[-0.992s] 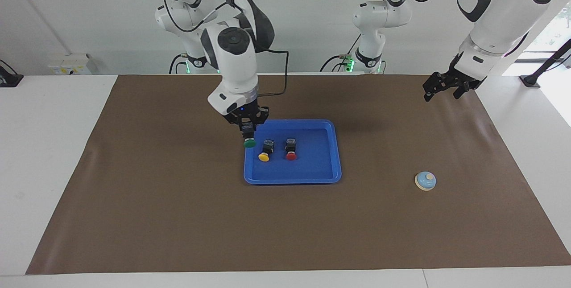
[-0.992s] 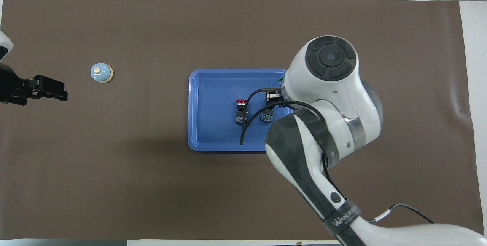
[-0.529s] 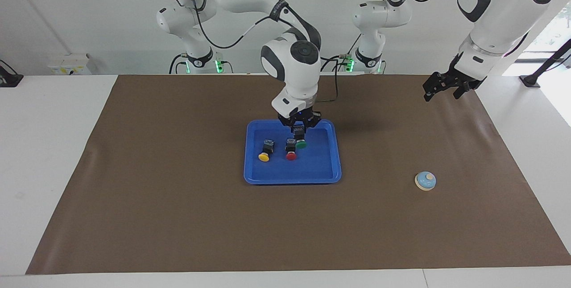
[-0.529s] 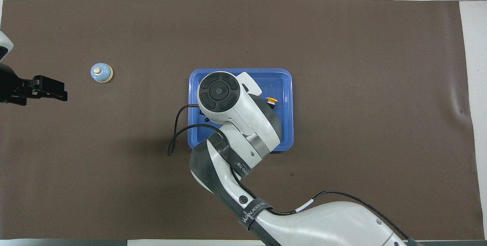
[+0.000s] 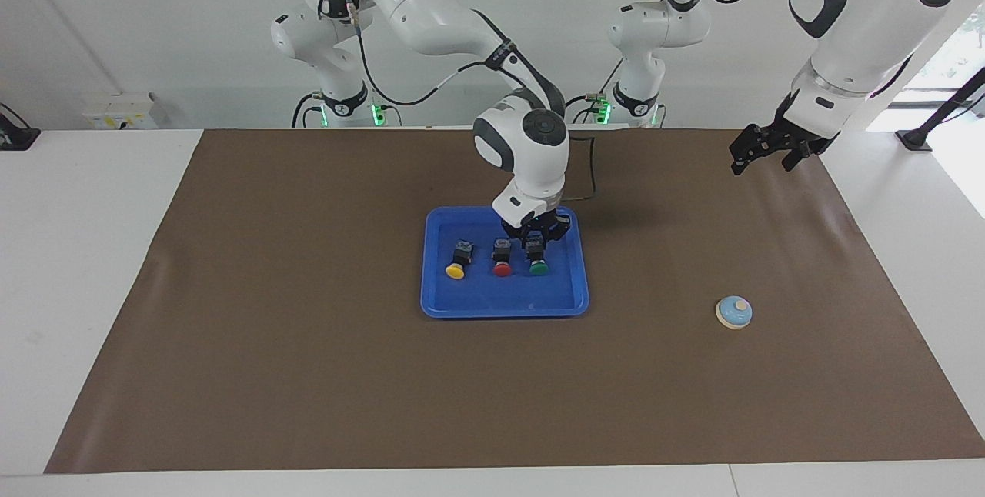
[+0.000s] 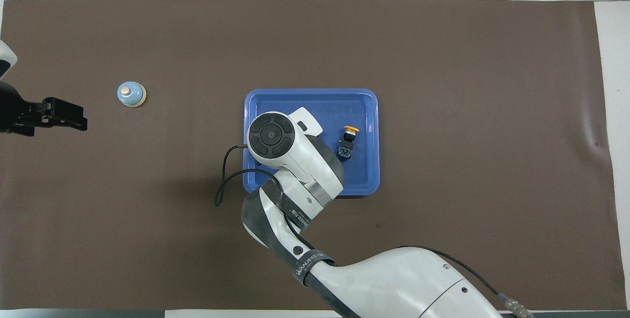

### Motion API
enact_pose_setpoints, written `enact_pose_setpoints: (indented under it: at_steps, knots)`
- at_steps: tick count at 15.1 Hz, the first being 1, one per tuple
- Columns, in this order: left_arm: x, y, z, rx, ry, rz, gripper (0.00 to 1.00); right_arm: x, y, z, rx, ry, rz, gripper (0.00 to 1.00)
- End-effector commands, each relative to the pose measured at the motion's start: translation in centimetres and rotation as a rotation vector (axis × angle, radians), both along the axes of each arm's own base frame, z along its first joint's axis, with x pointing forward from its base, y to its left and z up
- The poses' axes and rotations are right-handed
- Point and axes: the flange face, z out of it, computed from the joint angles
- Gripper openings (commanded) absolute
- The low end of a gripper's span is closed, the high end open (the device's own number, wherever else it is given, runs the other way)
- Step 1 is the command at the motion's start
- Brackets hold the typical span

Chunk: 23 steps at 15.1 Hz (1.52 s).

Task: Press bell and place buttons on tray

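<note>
Two arms (image 5: 431, 5) with glossy white shells and dark grey bands at the joints. Round dark grey caps on the wrist housings, ringed in the overhead view. Thin black cables looped along the links. Black two-finger grippers (image 5: 769, 149). Green lights at both bases, upper middle of the facing view. Black strap with white lettering near the bottom of the overhead view.

blue tray (image 5: 504, 308) glossy smooth plastic. brown mat (image 5: 308, 343) matt, paper-like, slight creases at its 3 o'clock edge. table (image 5: 85, 251) smooth white. arm shells (image 5: 531, 151) glossy white plastic, black matt joints. bell (image 5: 733, 312) smooth, slight sheen. button caps (image 5: 455, 271) shiny plastic.
</note>
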Motion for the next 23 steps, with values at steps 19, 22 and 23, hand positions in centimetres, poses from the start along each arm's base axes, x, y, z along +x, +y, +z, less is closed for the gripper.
enact_pose_setpoints:
  at_steps: [19, 22, 23]
  knots:
    - [-0.5, 0.2, 0.6, 0.014, -0.005, 0.01, 1.0, 7.7, -36.7, 24.4, -0.015, 0.039, 0.067, 1.0]
    - [-0.3, -0.5, 0.7, 0.012, -0.017, 0.015, 1.0, 6.3, -43.2, 27.2, -0.01, 0.05, 0.133, 1.0]
    - [0.1, -0.7, 0.4, 0.012, -0.055, 0.012, 1.0, 5.5, -44.4, 28.3, -0.011, 0.055, 0.147, 1.0]
